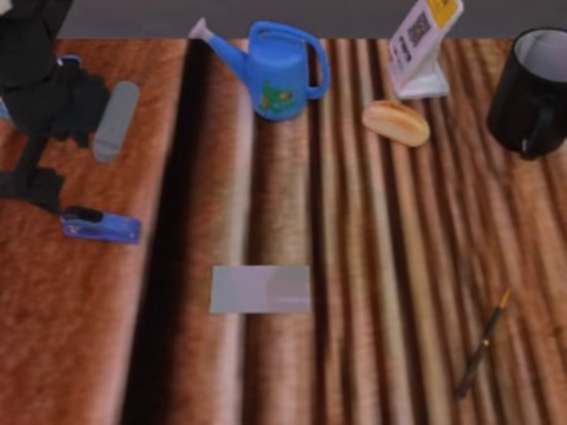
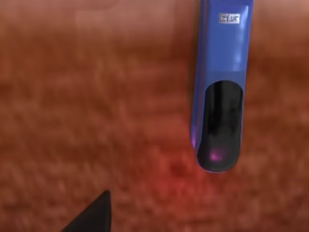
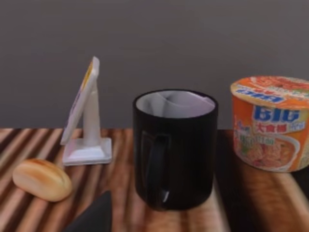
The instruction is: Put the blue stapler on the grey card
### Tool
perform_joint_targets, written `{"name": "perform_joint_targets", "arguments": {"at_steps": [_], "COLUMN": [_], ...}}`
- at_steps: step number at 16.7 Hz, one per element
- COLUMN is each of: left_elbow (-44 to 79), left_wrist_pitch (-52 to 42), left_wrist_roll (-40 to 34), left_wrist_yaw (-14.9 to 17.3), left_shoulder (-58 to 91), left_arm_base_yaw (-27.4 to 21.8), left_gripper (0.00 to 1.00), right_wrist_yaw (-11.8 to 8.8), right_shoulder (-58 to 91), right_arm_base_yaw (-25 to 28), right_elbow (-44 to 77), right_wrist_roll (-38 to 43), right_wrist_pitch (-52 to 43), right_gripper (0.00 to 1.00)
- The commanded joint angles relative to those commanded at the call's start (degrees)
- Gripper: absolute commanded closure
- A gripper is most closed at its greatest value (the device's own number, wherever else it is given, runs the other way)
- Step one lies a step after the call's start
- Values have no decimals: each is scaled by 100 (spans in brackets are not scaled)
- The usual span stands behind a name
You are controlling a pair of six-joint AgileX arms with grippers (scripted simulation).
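Observation:
The blue stapler (image 1: 100,225) lies flat at the table's left side, with its black patch at its left end. In the left wrist view the blue stapler (image 2: 219,87) lies ahead of one dark fingertip (image 2: 95,215) and to its side, not touching it. My left gripper (image 1: 31,188) hangs open just up-left of the stapler and holds nothing. The grey card (image 1: 260,289) lies flat near the table's middle, well to the right of the stapler. My right arm is outside the top view. Its wrist view shows one fingertip (image 3: 94,215) of the open gripper.
A grey oval piece (image 1: 116,120) is part of the left arm's gripper. Along the back stand a blue watering can (image 1: 275,71), a bread roll (image 1: 396,122), an upright QR card (image 1: 423,44) and a black mug (image 1: 532,88). A pen (image 1: 483,341) lies front right. A noodle cup (image 3: 270,123) stands by the mug.

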Motion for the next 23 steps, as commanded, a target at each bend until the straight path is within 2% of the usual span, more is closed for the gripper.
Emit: {"name": "perform_joint_targets", "arguments": {"at_steps": [5, 13, 18, 23], "left_elbow": [-91, -1215, -1314, -1314], "left_wrist_pitch": [107, 1849, 1984, 1984], "left_wrist_roll": [1, 17, 20, 20], "left_wrist_yaw": [-1, 5, 6, 6], "left_shoulder": [19, 612, 670, 670], "left_arm_base_yaw": [21, 10, 11, 11], "left_gripper": [0, 0, 0, 38], "right_wrist_yaw": [0, 0, 0, 0], "right_shoulder": [0, 0, 0, 0], "right_arm_base_yaw": [0, 0, 0, 0], "right_elbow": [0, 0, 0, 0], "right_wrist_roll": [0, 0, 0, 0], "right_wrist_pitch": [0, 0, 0, 0], "right_gripper": [0, 0, 0, 0]}}
